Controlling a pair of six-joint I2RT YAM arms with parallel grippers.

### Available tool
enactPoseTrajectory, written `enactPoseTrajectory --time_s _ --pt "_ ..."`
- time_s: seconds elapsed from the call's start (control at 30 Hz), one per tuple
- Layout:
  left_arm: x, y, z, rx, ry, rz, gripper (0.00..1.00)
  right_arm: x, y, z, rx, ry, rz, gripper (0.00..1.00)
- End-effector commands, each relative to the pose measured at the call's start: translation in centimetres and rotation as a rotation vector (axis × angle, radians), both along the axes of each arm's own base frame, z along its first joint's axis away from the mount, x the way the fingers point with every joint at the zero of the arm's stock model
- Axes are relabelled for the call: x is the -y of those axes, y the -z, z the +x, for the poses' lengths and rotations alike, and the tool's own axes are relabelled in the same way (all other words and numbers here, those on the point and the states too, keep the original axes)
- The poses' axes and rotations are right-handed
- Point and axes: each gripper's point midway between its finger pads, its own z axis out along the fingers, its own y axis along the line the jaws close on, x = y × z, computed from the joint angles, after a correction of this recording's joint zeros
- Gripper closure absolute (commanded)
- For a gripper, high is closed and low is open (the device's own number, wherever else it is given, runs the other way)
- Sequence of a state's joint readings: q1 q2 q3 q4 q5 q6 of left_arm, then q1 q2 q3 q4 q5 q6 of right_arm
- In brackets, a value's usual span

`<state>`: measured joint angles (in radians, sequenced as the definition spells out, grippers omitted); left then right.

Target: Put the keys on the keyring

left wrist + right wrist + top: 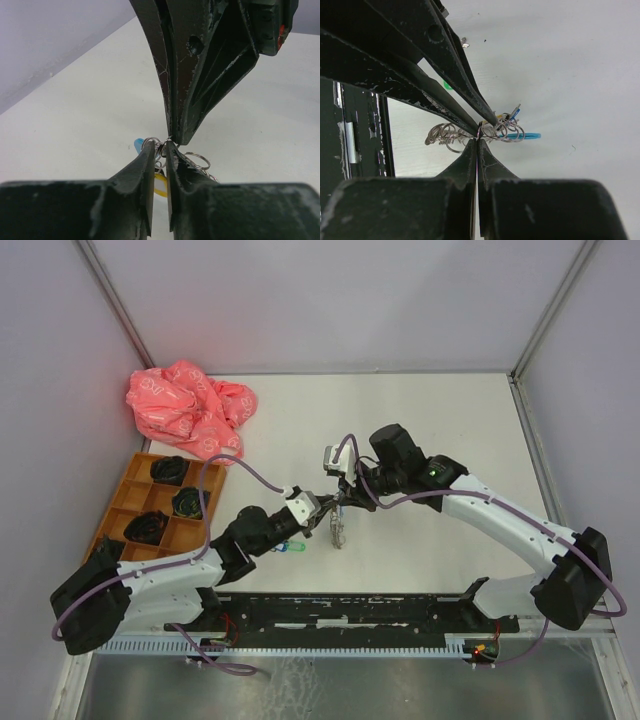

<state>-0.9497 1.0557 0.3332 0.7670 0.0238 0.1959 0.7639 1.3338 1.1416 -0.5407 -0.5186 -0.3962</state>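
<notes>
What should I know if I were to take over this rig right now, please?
Right hand: shut on a thin wire ring of the keyring bunch, which hangs between the two hands.
Left hand: fingers almost together at the same bunch; a firm grip cannot be confirmed.
Blue tag and yellow tag hang in the bunch.
Green tag lies on the table beside the left arm.
Done, apparently: blue and yellow keys are on.
Left, probably: the green-tagged key.
</notes>
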Motion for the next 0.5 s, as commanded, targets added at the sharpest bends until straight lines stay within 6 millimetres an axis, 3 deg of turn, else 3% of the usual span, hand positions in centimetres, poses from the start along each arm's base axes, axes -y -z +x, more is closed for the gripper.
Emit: enactPoseTrajectory --time_s 0.0,0.17,0.47 --pt "0.2 -2.3 0.9 0.083 -0.038 -0.028 0.83 -0.9 -2.9 -0.1 0.057 -0.017 0.107 0.99" --pt "0.0 -2.3 0.8 0.080 -0.042 -0.033 0.97 -0.9 -3.1 -0.1 0.077 -0.011 0.137 0.94" --pt "-0.2 -2.4 0.9 0.038 -0.060 -0.061 0.97 0.5 -3.8 0.9 0.209 0.118 0.238 0.73"
